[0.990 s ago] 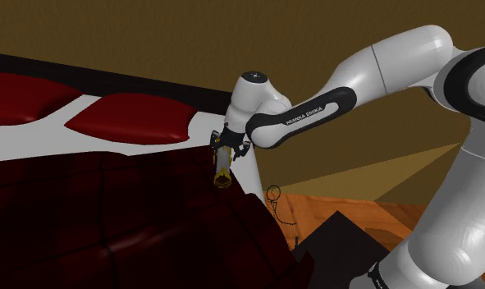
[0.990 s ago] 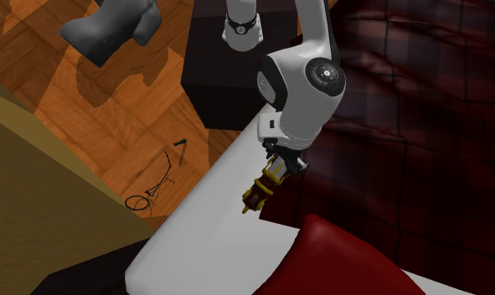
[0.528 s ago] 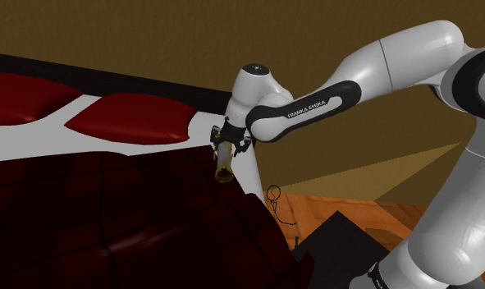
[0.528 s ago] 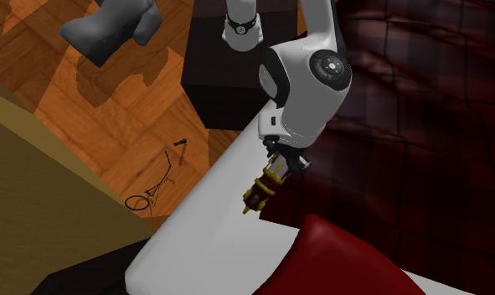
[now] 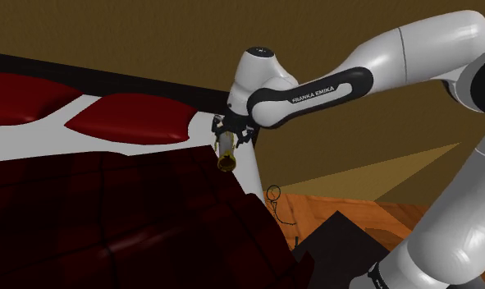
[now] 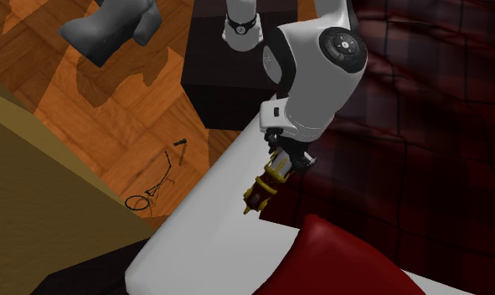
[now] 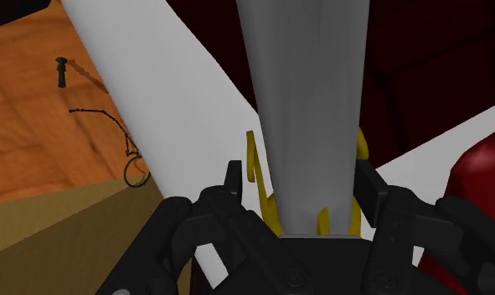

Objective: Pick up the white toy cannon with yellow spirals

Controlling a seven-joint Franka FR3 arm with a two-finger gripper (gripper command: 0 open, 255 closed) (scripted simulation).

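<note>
The toy cannon (image 5: 226,155) is a pale barrel with yellow spiral bands and a gold muzzle. It hangs muzzle-down in my gripper (image 5: 231,138), above the white strip of the bed (image 5: 247,168). In the second exterior view the cannon (image 6: 265,184) slants down from the gripper (image 6: 287,157) over the white sheet (image 6: 212,209), clear of the surface. In the wrist view the grey barrel (image 7: 308,117) runs straight out from between the two black fingers (image 7: 231,183), which clasp its base where the yellow spirals (image 7: 254,163) show. The gripper (image 7: 300,205) is shut on it.
A dark red checked blanket (image 5: 109,222) covers the bed, with red pillows (image 5: 134,121) at its head. A small wire bicycle (image 6: 153,191) lies on the wooden floor beside the bed. The dark stand (image 6: 216,75) and a grey object (image 6: 111,25) are nearby.
The arm's elbow has risen and the hand has lifted slightly. The cannon has come up a little with it, still held in the gripper.
</note>
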